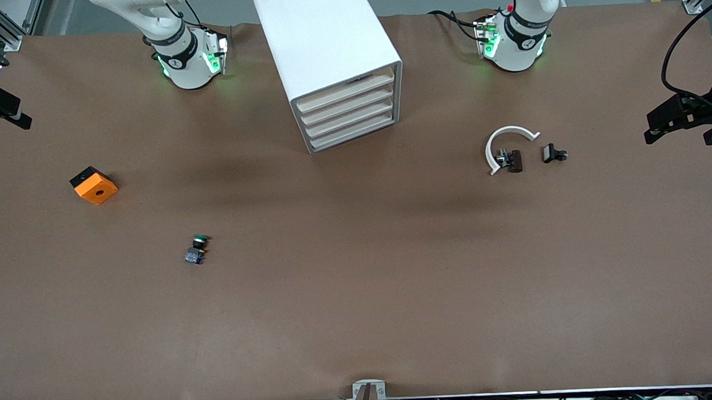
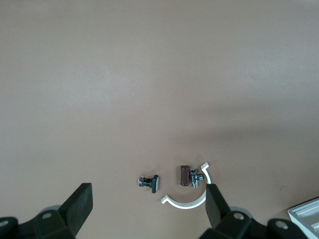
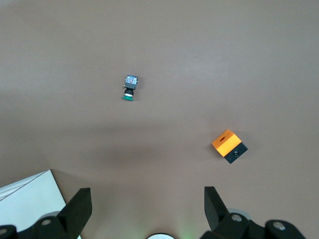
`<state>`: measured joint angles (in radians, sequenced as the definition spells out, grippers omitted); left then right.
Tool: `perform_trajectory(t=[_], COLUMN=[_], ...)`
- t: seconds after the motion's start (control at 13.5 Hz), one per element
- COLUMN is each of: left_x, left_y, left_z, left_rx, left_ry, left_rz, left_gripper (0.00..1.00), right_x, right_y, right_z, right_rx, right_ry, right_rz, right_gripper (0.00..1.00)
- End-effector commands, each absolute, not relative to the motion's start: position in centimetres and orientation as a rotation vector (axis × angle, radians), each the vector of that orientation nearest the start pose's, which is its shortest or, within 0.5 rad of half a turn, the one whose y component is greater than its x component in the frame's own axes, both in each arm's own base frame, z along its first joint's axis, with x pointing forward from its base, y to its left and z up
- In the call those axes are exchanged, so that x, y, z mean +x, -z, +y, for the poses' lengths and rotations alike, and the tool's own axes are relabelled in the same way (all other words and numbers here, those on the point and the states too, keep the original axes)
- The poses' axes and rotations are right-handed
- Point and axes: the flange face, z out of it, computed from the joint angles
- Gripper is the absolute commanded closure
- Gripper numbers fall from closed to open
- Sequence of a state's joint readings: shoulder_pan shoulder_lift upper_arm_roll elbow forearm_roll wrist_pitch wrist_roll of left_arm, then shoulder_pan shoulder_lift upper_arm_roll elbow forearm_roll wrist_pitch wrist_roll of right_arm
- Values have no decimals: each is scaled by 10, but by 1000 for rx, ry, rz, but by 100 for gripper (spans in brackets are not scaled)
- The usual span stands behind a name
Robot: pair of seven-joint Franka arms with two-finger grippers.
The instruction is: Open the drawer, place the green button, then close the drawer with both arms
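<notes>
The white cabinet (image 1: 325, 45) stands on the table between the two arm bases. Its four beige-fronted drawers (image 1: 348, 112) face the front camera and all are shut. The button (image 1: 197, 249), with a green cap and a dark body, lies on the brown table nearer to the front camera, toward the right arm's end. It also shows in the right wrist view (image 3: 130, 87). My right gripper (image 3: 147, 206) is open and empty high above the table. My left gripper (image 2: 148, 206) is open and empty high over the small clip parts. Both arms wait.
An orange cube (image 1: 94, 185) with a dark hole lies toward the right arm's end. A white curved piece (image 1: 506, 139), a brown clip (image 1: 513, 160) and a black clip (image 1: 553, 153) lie toward the left arm's end. My black grippers hang high at both table ends.
</notes>
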<state>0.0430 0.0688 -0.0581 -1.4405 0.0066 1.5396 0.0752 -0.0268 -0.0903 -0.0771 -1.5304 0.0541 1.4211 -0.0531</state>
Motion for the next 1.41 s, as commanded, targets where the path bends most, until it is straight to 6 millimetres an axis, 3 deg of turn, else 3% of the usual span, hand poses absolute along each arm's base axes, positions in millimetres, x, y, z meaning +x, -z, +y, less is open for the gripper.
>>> perform_trajectory(t=[0.0, 0.37, 0.52, 0.67, 0.96, 1.11, 1.26, 1.33], left_x=[573, 573, 581, 596, 626, 639, 647, 651], left_y=[-645, -641, -626, -609, -548, -514, -484, -471], left_z=[-5, 1, -2, -8, -39, -69, -99, -109], left_rx=[-3150, -3161, -3152, -3141, -3114, -3054, -2985, -2937], left_ry=[52, 35, -3, 0, -149, -201, -230, -232], left_rz=[126, 38, -137, -436, -881, -1009, -1142, -1224], left_gripper=[0, 0, 0, 0, 0, 0, 0, 0], right_x=[498, 498, 498, 498, 500, 502, 511, 523], right_y=[-685, -687, -686, -686, -684, -682, -668, -647], right_z=[-45, -46, -46, -46, -54, -56, -60, -65], right_rx=[-3065, -3074, -3075, -3077, -3077, -3077, -3077, -3075], right_ry=[-8, 6, 3, 3, -3, -17, -57, -113], right_rz=[109, 104, 105, 103, 131, 138, 136, 156], right_gripper=[0, 0, 0, 0, 0, 0, 0, 0])
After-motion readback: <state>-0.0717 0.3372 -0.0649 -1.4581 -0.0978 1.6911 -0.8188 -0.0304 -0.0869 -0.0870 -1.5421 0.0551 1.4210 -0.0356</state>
